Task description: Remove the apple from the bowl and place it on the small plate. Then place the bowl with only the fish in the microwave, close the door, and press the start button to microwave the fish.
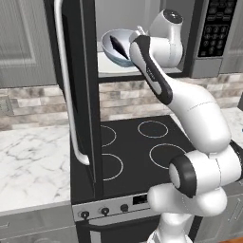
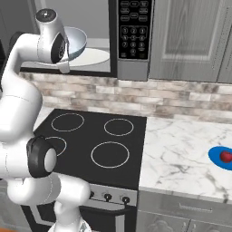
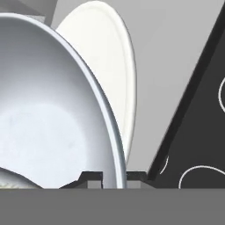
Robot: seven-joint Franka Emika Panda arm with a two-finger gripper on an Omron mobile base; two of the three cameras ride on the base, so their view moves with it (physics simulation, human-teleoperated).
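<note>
Kitchen corner with grey cabinet doors [image 2: 190,38], a pale brick backsplash [image 2: 136,97], white marble counter [image 2: 181,154] and a black glass cooktop with white ring marks [image 1: 142,147]. Up top, big black and grey over-range microwave [image 2: 133,65] with its wide black door with the long silver bar handle [image 1: 66,90] swung fully open toward the left. Inside the cavity, flat white turntable plate [image 2: 95,56], and held just over it the round glossy white-bluish bowl [image 1: 116,47], tipped a bit. Slim dark-backed silvery fish [image 1: 117,45] lying in that bowl. Two-finger gripper [image 3: 114,178] pinched narrow on the bowl's rim, one dark tip on each side of the wall in the hand view, so clamped on the bowl. Over on the right of the counter, well away from the stove, flat bright blue round plate [image 2: 219,158] with the small red apple [image 2: 225,156] sitting on it.
</note>
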